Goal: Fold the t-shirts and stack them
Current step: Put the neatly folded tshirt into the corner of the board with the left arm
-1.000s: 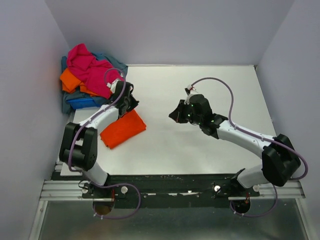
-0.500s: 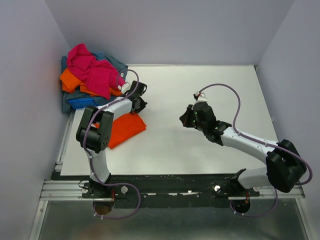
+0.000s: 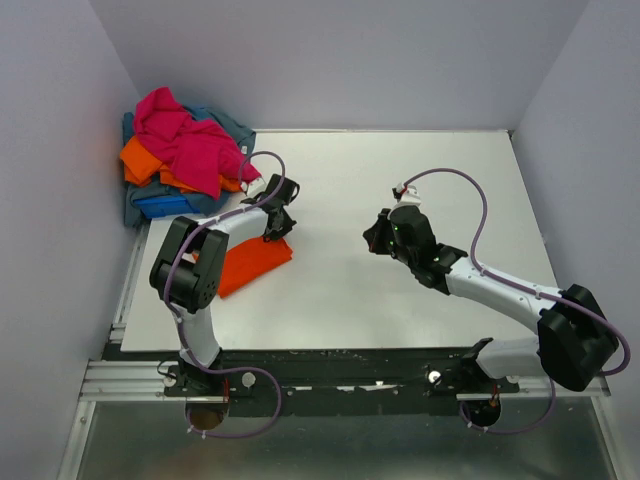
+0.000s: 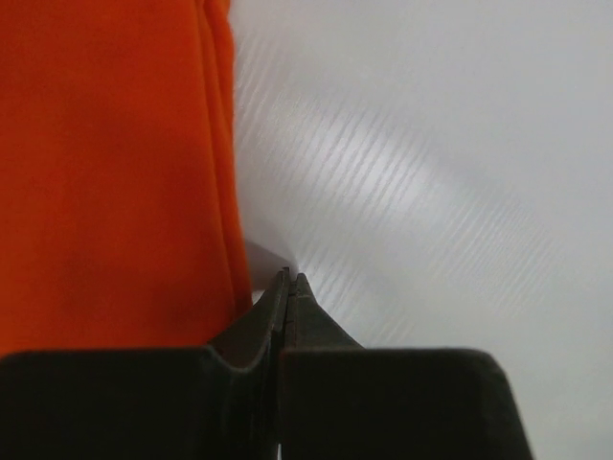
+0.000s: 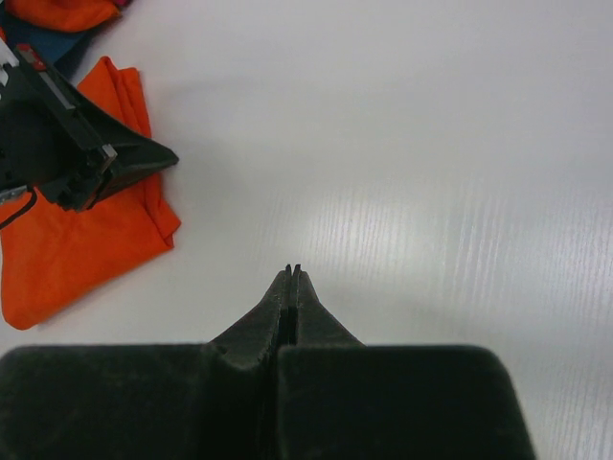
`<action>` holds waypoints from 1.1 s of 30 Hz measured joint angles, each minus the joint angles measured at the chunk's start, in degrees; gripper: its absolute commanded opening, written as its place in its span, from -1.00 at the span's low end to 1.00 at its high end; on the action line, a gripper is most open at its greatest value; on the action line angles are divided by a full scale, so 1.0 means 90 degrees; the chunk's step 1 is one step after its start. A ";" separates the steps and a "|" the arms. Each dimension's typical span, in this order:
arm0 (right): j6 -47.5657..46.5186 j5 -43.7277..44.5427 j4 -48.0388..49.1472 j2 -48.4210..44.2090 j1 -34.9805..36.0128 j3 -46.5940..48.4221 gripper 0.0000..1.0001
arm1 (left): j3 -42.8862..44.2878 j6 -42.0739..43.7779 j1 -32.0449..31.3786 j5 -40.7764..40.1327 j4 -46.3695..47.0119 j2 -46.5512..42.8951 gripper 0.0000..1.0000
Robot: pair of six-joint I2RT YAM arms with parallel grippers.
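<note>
The folded orange t-shirt (image 3: 245,266) lay flat on the table (image 3: 420,170), toward 9 o'clock from the table's middle, a tidy packet with its layered edges showing in the left wrist view. The left tool (image 4: 289,278) sat at the packet's 1 o'clock corner. Its fingers were pressed together with nothing between them, and its tip was just beside the fabric edge. I judged it was placed to nudge or square the fold, not to grip. The right tool (image 5: 291,269), likewise closed and empty, hung over bare table at 3 o'clock of the shirt, probably parked clear. The unfolded heap (image 3: 180,150) of pink, orange and blue shirts sat at the table's 10 o'clock corner.
</note>
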 measured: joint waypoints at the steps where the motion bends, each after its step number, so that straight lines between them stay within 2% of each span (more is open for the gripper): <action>1: 0.0000 0.0002 0.0005 -0.0002 0.0000 0.0000 -0.99 | -0.0092 0.0041 0.0000 -0.0029 -0.0024 -0.0073 -1.00; 14: 0.0002 0.0005 0.0007 -0.0002 0.0000 -0.0027 -0.99 | -0.1396 0.0549 0.0080 -0.0418 -0.0648 -0.1307 -1.00; 21: 0.0002 0.0005 0.0029 -0.0002 0.0000 -0.0051 -0.99 | -0.2210 0.0782 0.0646 -0.0459 -0.0874 -0.2135 -1.00; 33: 0.0002 0.0005 0.0049 -0.0002 0.0000 -0.0061 -0.99 | -0.2958 0.1144 0.1343 -0.0437 -0.1073 -0.2965 -1.00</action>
